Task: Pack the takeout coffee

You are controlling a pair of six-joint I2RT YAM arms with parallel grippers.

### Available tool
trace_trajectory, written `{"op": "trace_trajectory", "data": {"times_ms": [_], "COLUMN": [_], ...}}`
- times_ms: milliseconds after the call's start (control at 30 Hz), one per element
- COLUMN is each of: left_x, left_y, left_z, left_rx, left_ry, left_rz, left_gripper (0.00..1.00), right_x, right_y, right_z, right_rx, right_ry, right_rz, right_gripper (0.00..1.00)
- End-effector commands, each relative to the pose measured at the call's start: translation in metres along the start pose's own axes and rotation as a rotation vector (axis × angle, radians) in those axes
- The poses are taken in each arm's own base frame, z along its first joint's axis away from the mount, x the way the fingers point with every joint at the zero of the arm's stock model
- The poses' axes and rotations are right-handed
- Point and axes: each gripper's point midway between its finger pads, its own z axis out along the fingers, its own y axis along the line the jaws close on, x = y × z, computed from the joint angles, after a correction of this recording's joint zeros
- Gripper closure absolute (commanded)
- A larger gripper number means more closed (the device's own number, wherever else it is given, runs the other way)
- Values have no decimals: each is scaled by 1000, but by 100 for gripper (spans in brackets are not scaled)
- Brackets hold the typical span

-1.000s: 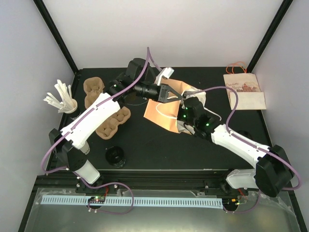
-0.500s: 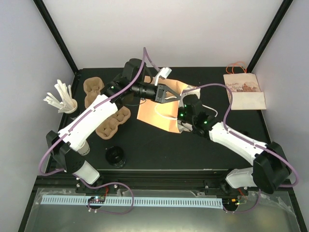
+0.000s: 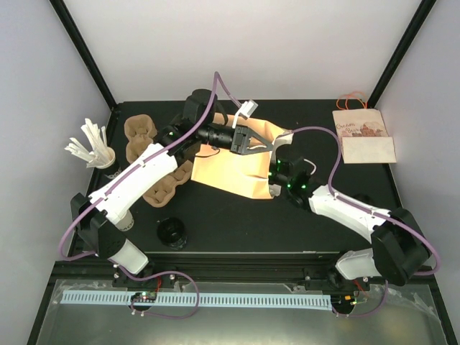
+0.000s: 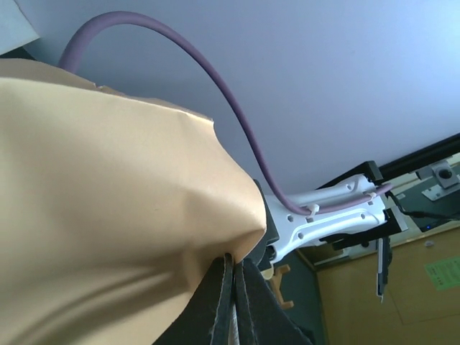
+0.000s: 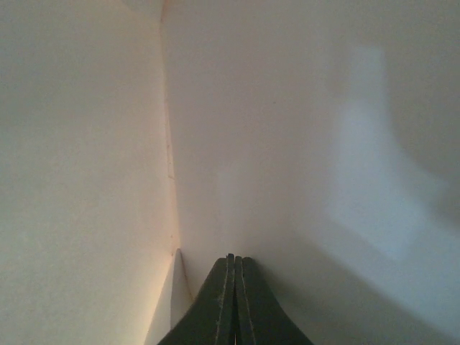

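Nearest the front edge of the black table (image 3: pixel 237 223), a small round black lid (image 3: pixel 172 231) sits on the left side, well apart from everything else. A little further back a brown pulp cup tray (image 3: pixel 167 181) lies partly under the left arm. In the middle of the table is the tan paper bag (image 3: pixel 230 164), tipped over with both arms meeting at its right end. The right gripper (image 3: pixel 274 172) is pushed up against that end; its own camera sees nothing but pale paper, and its fingers (image 5: pixel 224 287) are pressed flat together, though I cannot tell whether any paper is caught between them. Just behind it the left gripper (image 3: pixel 253 141) reaches across from the far side, its jaws closed tight and pinching the bag's edge. Off to the left stands a holder of white stirrers (image 3: pixel 90 144). At the back, a second pulp tray (image 3: pixel 139 131) lies at the left and another paper bag (image 3: pixel 363 135) lies flat at the far right.
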Motion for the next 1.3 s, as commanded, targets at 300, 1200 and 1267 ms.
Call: {"op": "trace_trajectory", "data": {"times_ms": [300, 1200, 1267], "left_x": [-2, -12, -13], "left_y": [-51, -30, -26], "left_z": [-9, -11, -10], "left_rx": [128, 3, -16], "left_ry": [5, -63, -69], "left_rz": [84, 82, 81], "left_gripper": [98, 97, 97], "right_x": [-25, -30, -30], "right_y": [-3, -101, -103], "right_z": [-16, -61, -66], "right_rx": [123, 898, 954], "right_ry": [-88, -112, -131], "right_rz": [-25, -187, -212], "right_gripper": [99, 99, 99]}}
